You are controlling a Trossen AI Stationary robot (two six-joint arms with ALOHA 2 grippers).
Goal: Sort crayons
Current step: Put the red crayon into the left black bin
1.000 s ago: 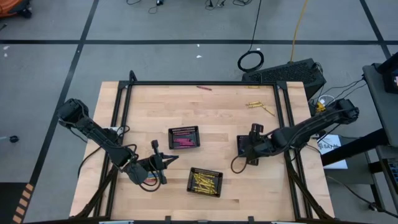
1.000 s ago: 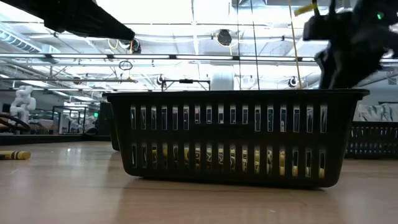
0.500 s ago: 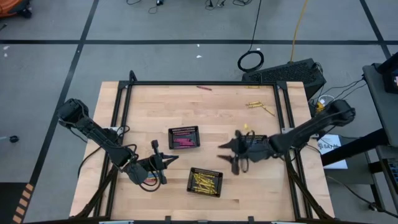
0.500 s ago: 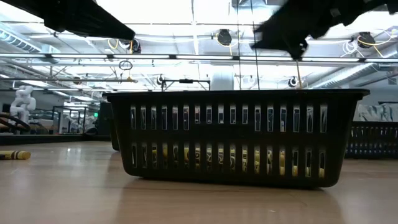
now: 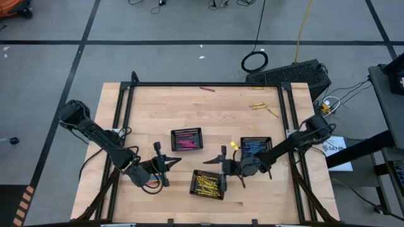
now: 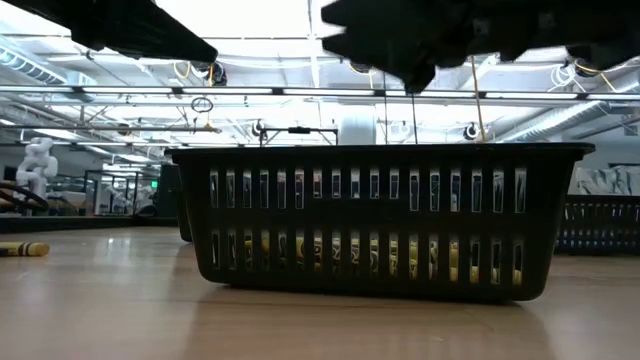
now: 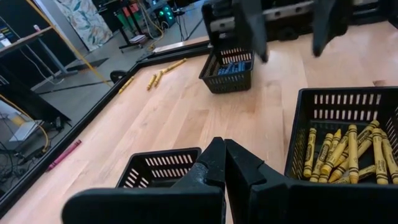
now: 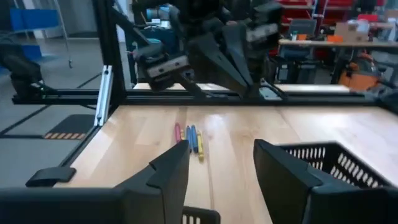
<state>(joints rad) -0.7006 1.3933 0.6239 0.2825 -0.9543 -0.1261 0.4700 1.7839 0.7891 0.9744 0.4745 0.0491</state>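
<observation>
Three trays on the counter (image 5: 145, 107), sorted crayons inside.
Yellow crayons (image 5: 207, 184) fill the near tray (image 5: 208, 184), pink the far left tray (image 5: 187, 139), blue the right tray (image 5: 255, 147). Right end effector (image 5: 222, 166) partly open, empty, above the near tray; left end effector (image 5: 169, 162) pinched closed beside it. Loose crayons (image 8: 189, 137) hard to count.

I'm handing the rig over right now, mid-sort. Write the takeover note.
Left gripper: shut, empty, left of the yellow tray.
Right gripper: open, empty, above that tray's far edge.
Done: yellow tray, pink tray and blue tray each hold crayons.
Left: loose yellow crayons and a red crayon near the far edge, and a few mixed crayons near the left arm.
</observation>
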